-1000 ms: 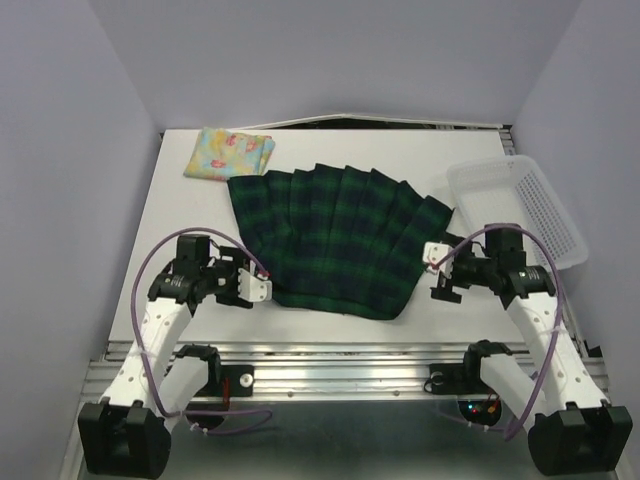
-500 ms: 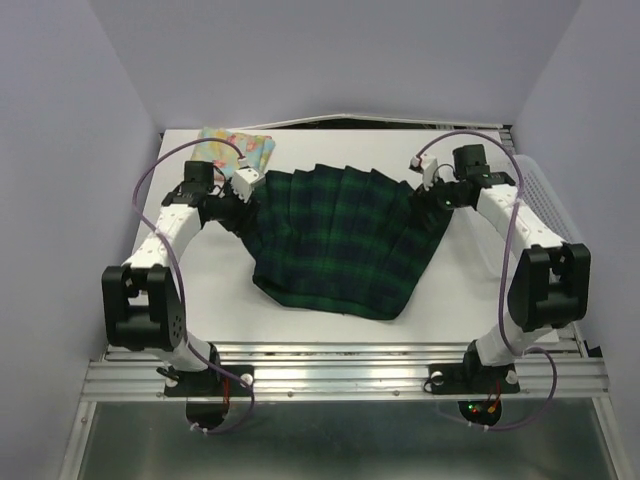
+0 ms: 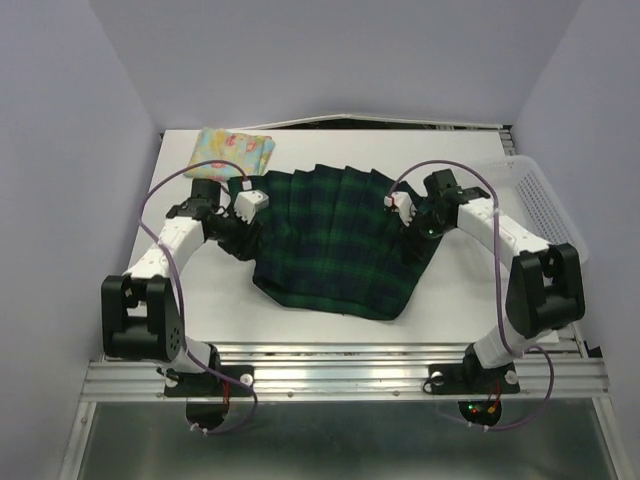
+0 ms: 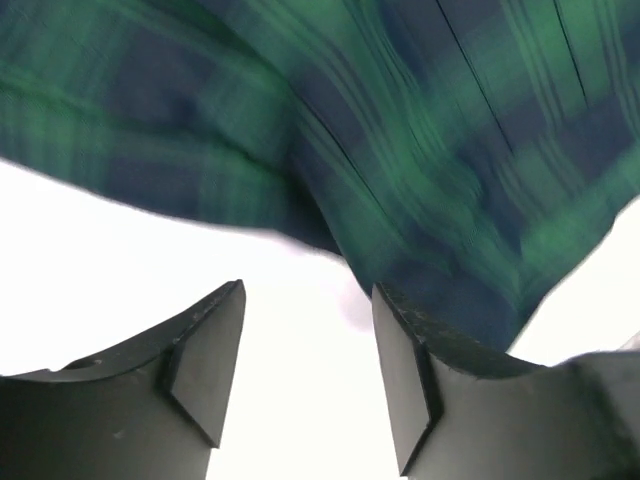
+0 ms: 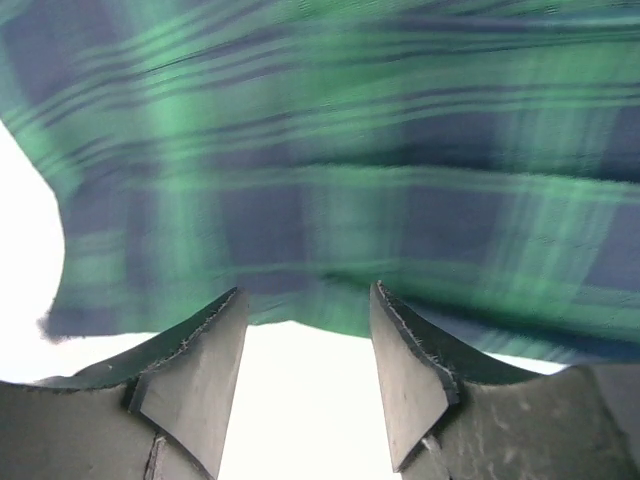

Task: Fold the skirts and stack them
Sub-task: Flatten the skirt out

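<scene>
Ok, status. The left gripper (image 4: 305, 290) stood partly open at a medium gap, with only bare white table (image 3: 200, 300) showing between its jaws. The edge of the plaid skirt (image 3: 335, 240) lay just past its tips. The right-hand finger (image 4: 410, 360) looked to be at the cloth, but I couldn't tell whether it touched. The right gripper (image 5: 305, 290) was much the same: jaws apart at a medium gap, white surface in the gap, and the plaid hem running straight across ahead of both tips. Contact there also couldn't be told. Both wrist views were blurred.

From above, the plaid skirt was spread flat between the two grippers with its pleats fanned. The left gripper was about midway along its left edge and the right gripper about midway along its right side, both angled inward onto the cloth. Beyond the left gripper and slightly outboard, the floral skirt (image 3: 230, 153) sat folded, close to the plaid's corner; touching or not, I couldn't tell. Outboard of the right gripper, the white mesh basket (image 3: 548, 195) sat partly behind that arm.
</scene>
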You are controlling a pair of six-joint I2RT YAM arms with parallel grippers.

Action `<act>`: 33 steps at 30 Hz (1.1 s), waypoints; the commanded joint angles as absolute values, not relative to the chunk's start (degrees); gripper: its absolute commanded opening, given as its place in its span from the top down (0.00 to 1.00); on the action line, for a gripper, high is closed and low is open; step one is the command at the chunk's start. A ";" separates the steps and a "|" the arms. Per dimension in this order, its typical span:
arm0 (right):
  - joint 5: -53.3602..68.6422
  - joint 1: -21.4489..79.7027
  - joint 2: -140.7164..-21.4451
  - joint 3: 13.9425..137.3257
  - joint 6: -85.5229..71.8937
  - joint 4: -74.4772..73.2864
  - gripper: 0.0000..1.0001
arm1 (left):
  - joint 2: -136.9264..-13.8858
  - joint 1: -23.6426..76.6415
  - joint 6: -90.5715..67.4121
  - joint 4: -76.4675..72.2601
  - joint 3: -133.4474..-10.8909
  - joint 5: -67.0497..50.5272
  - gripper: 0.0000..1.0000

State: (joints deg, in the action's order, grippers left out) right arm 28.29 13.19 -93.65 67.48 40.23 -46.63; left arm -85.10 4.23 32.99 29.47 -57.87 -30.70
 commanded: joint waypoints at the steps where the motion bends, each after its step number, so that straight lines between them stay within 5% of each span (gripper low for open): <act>1: 29.10 16.51 -82.02 66.18 42.28 -53.52 0.44 | -72.97 3.87 42.09 34.28 -53.01 -31.64 0.32; 10: 23.37 32.43 -74.35 58.81 37.18 -52.04 0.48 | -59.15 13.08 61.26 32.87 -47.82 -29.62 0.26; 26: 16.00 36.56 -66.72 41.93 48.94 -40.08 0.52 | -70.40 18.28 40.16 22.41 -41.22 -21.10 0.35; 33: 17.93 37.09 -59.17 37.99 56.15 -38.16 0.44 | -69.96 18.19 38.76 23.38 -43.15 -22.05 0.31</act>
State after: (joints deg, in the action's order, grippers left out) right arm 17.39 36.47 -63.77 41.04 50.26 -42.59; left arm -71.61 18.00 40.69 23.29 -41.78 -21.30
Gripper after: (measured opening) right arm 0.544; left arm 0.674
